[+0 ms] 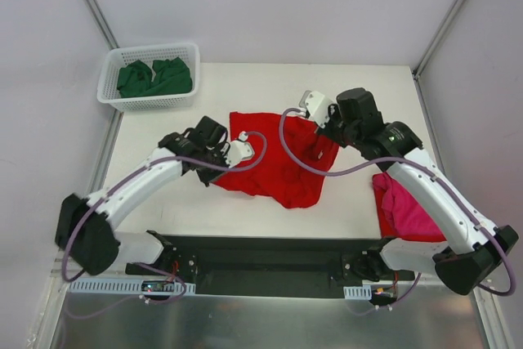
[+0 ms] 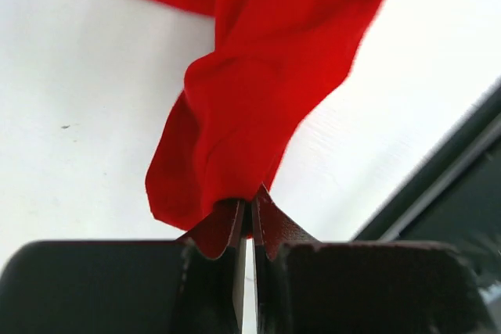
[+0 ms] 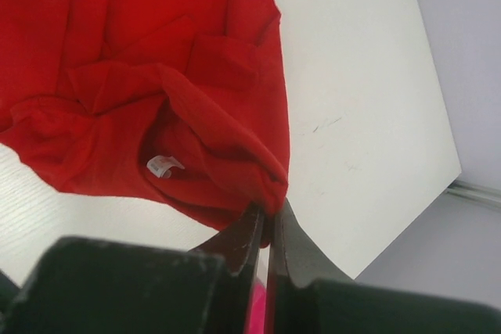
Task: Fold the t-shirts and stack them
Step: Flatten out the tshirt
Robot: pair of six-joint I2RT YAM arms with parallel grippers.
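Observation:
A bright red t-shirt (image 1: 278, 161) lies crumpled in the middle of the white table. My left gripper (image 1: 219, 153) is shut on its left edge; in the left wrist view the red cloth (image 2: 250, 99) bunches out from between the closed fingers (image 2: 270, 224). My right gripper (image 1: 327, 128) is shut on the shirt's right upper edge, near the collar with its white label (image 3: 163, 166). A folded magenta-pink t-shirt (image 1: 404, 206) lies at the right, partly under the right arm. Dark green t-shirts (image 1: 155, 78) sit in the basket.
The white lattice basket (image 1: 108, 79) stands at the table's far left corner. Grey walls close in the back and sides. A black rail (image 1: 270, 263) with the arm bases runs along the near edge.

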